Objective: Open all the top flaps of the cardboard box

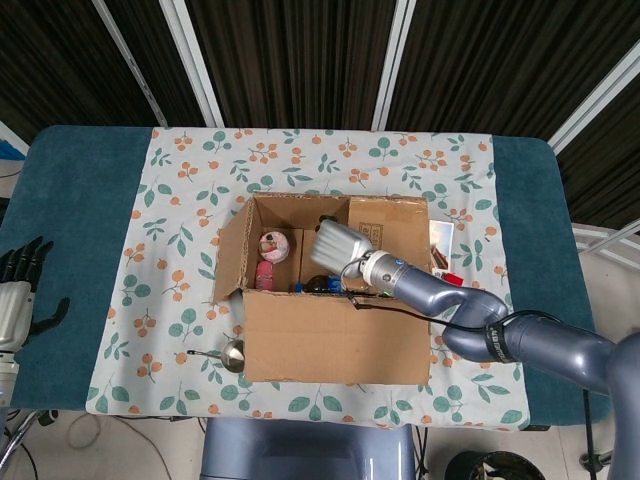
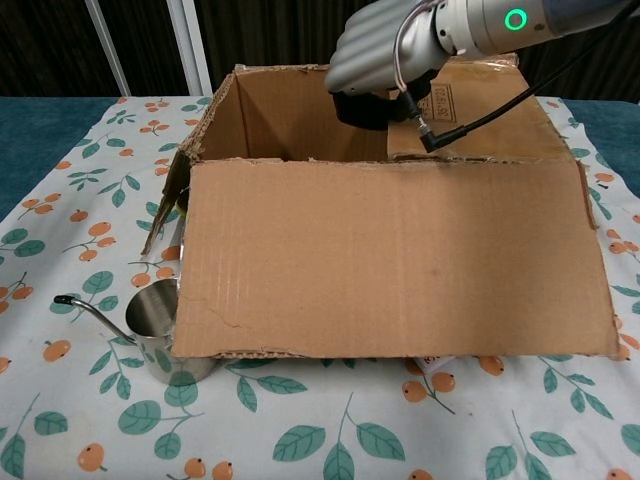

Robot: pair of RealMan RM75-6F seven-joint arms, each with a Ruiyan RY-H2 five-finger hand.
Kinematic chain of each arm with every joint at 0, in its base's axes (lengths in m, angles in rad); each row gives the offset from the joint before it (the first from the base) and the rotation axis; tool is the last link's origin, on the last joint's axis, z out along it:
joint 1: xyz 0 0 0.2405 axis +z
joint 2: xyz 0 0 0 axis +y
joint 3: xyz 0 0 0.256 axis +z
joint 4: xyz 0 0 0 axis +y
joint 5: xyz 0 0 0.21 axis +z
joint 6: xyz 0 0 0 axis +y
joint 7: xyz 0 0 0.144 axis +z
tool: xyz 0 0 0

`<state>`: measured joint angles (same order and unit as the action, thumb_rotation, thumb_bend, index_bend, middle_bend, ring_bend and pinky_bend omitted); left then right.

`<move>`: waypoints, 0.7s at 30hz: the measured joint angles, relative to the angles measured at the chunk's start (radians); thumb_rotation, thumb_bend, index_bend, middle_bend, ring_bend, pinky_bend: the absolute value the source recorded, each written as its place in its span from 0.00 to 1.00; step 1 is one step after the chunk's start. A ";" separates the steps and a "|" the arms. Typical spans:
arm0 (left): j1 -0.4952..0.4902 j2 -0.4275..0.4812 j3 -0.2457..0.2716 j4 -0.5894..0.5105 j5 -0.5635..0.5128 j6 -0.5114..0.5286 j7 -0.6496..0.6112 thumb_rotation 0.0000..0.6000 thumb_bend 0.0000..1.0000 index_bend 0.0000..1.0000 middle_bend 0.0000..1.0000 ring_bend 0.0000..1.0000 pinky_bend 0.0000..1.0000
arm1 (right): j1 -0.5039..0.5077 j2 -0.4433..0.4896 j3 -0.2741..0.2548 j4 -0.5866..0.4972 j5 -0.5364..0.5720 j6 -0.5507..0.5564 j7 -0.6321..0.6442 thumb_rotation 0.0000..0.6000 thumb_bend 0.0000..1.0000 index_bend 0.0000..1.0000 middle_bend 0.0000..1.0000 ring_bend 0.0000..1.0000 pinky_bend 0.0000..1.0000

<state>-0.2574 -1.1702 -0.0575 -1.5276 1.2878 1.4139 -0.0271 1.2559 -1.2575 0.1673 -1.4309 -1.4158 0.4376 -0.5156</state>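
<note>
The cardboard box [image 1: 335, 340] [image 2: 390, 260] stands mid-table. Its near flap is folded out toward me and its left flap [image 1: 230, 250] swings outward. The right flap [image 1: 390, 235] [image 2: 470, 125] still lies folded in over the box's right half. My right hand [image 1: 340, 245] [image 2: 385, 55] hovers over the opening at that flap's free edge, fingers curled closed and holding nothing. I cannot tell whether they touch the flap. My left hand [image 1: 15, 295] hangs off the table's left edge with its fingers apart.
Inside the box lie a pink bottle [image 1: 268, 262] and dark items. A steel cup with a long handle [image 1: 232, 353] [image 2: 165, 320] stands at the box's near left corner. A booklet and a small red and white packet [image 1: 450, 278] lie right of the box.
</note>
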 measured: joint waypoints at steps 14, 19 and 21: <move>0.013 0.004 -0.015 -0.013 0.015 -0.014 0.004 1.00 0.34 0.00 0.00 0.00 0.01 | 0.057 0.170 -0.023 -0.124 -0.082 -0.042 -0.054 1.00 1.00 0.77 0.63 0.40 0.36; 0.015 0.004 -0.019 -0.017 0.015 -0.021 0.004 1.00 0.34 0.00 0.00 0.00 0.01 | 0.067 0.228 -0.025 -0.159 -0.102 -0.047 -0.080 1.00 1.00 0.77 0.63 0.40 0.36; 0.016 0.005 -0.020 -0.019 0.018 -0.024 0.005 1.00 0.34 0.00 0.00 0.00 0.01 | 0.072 0.255 -0.025 -0.169 -0.109 -0.052 -0.090 1.00 1.00 0.77 0.63 0.40 0.36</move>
<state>-0.2415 -1.1653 -0.0774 -1.5468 1.3061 1.3898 -0.0219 1.3277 -1.0021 0.1423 -1.5997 -1.5244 0.3853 -0.6055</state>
